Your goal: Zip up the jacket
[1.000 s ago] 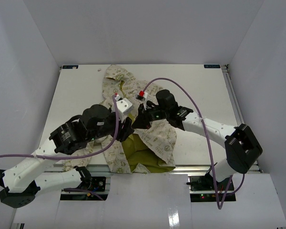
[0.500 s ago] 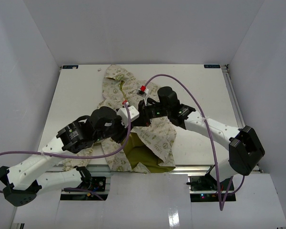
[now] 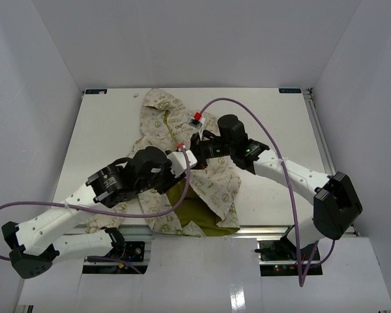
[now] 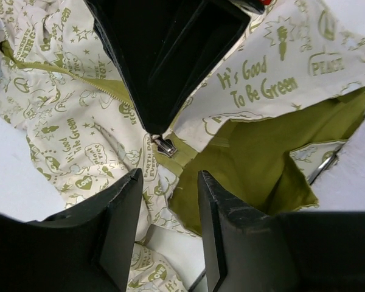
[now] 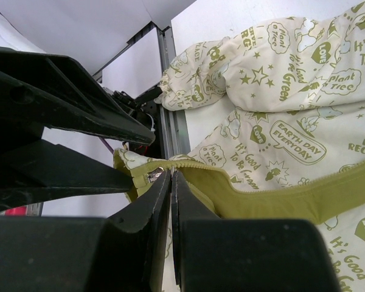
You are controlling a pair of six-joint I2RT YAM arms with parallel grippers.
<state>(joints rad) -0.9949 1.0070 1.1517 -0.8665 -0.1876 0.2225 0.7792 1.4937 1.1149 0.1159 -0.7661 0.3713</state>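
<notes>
Jacket (image 3: 163,114): spread on the white table (image 3: 104,130), centre, olive lining showing at the near hem, hood toward the far side.
Left gripper (image 4: 169,176): fingers apart, poised over the zipper pull (image 4: 164,146), holding nothing.
Right gripper (image 5: 170,176): fingers pressed together, pinching the olive zipper edge just beyond the pull.

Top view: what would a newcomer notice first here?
The cream, green-printed jacket sprawls across the middle of the table, its lower front gaping onto olive lining, with the left arm and right arm meeting over it. Up close, the right fingers are shut on the olive zipper edge beside the metal zipper pull, while the left fingers stand open just short of that pull.
</notes>
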